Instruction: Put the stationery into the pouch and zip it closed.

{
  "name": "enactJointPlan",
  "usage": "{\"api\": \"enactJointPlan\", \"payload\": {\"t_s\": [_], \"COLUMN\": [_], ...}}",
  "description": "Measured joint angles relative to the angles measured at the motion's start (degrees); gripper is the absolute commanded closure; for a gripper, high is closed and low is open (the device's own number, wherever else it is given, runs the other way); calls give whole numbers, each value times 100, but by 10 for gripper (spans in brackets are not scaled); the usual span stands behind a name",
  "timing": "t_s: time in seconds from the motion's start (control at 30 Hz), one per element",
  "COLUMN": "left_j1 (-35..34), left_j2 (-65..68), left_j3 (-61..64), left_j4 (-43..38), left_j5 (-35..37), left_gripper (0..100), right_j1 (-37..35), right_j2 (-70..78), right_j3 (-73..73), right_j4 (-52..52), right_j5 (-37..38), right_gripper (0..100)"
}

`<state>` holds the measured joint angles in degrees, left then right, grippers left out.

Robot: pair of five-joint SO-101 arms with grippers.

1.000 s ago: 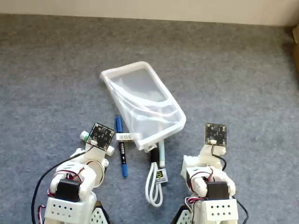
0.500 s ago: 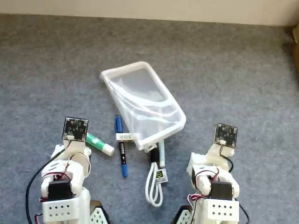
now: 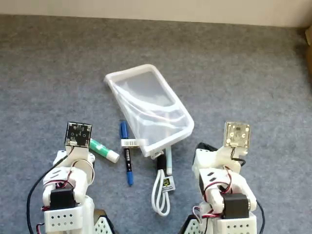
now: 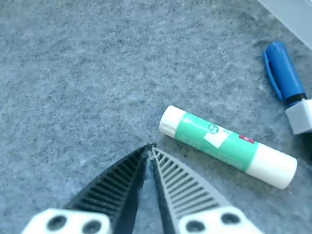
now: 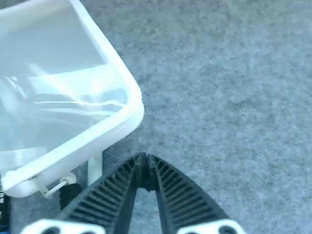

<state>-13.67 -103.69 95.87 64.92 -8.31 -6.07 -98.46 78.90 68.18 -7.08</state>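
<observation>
On the grey carpet ahead of both arms, the pouch (image 3: 148, 109) lies flat, and every item I can make out sits outside it. The glue stick (image 3: 104, 150) is near the left arm and the blue pen (image 3: 126, 152) lies beside it, its cap end close to the pouch's edge. The white pen (image 3: 168, 162) is at the pouch's near corner, with a looped cable (image 3: 161, 192) just in front of it. The left gripper (image 4: 149, 147) has its jaws pressed together on nothing, tips just short of one end of the glue stick. The right gripper (image 5: 143, 160) is likewise closed and empty, near that same pouch corner. I judge the task barely begun: nothing is packed and nothing is held. Each piece has yet to be picked up and slid inside, and the zip then drawn shut. Whether the zip is open now I cannot tell, and the pale streaks inside the pouch may be mere creases.
</observation>
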Motion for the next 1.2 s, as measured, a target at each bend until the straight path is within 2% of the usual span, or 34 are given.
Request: {"api": "enactJointPlan", "payload": {"t_s": [0.23,0.63,0.83,0.97,1.2], "left_j1": [0,-53,-53,-53,-53], "left_j2": [0,0,0,0,0], "left_j3": [0,0,0,0,0], "left_j4": [0,0,0,0,0], "left_j5": [0,0,0,0,0], "left_gripper": [986,986,986,986,986], "right_j1": [-835,-1846,-2488,-2734,-3209], "right_j2": [352,3596,4888,5635,6277], "right_j3": [-554,-2189,-2259,-2259,-2259], "right_j4": [176,176,176,-123,-774], "right_j5": [-141,-352,-712,-1020,-1090], "right_gripper": [994,985,831,841,893]}}
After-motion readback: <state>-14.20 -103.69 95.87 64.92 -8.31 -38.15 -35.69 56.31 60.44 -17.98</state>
